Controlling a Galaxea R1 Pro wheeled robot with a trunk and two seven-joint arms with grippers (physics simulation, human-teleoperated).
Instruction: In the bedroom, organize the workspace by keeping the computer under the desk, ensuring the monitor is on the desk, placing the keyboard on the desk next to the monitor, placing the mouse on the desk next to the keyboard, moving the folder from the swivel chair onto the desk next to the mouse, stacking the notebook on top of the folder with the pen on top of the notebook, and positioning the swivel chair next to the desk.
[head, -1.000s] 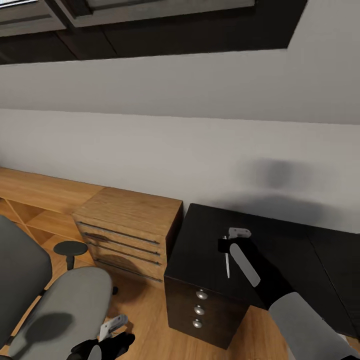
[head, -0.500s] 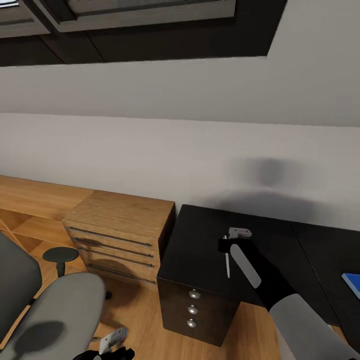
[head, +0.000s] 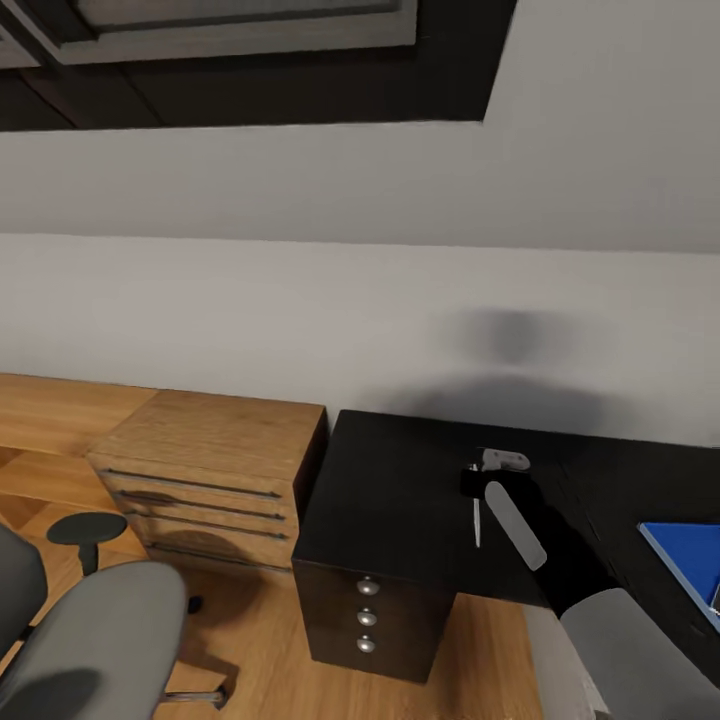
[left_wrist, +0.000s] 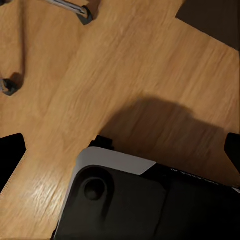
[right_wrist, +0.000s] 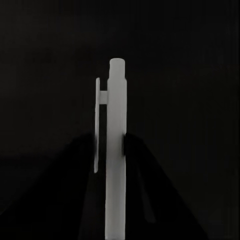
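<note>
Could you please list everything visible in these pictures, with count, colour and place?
desk: one, matt black top, against the grey wall, right of centre.
black drawer unit: one, three silver knobs, under the desk's left end.
wooden drawer unit: one, light wood, left of the desk.
swivel chair: one, grey, black armrest, lower left on the wood floor.
folder: one, bright blue, on the desk at the right edge.
pen: one, white, over the desk, held.
right gripper: one, black, above the desk, shut on the pen.
</note>
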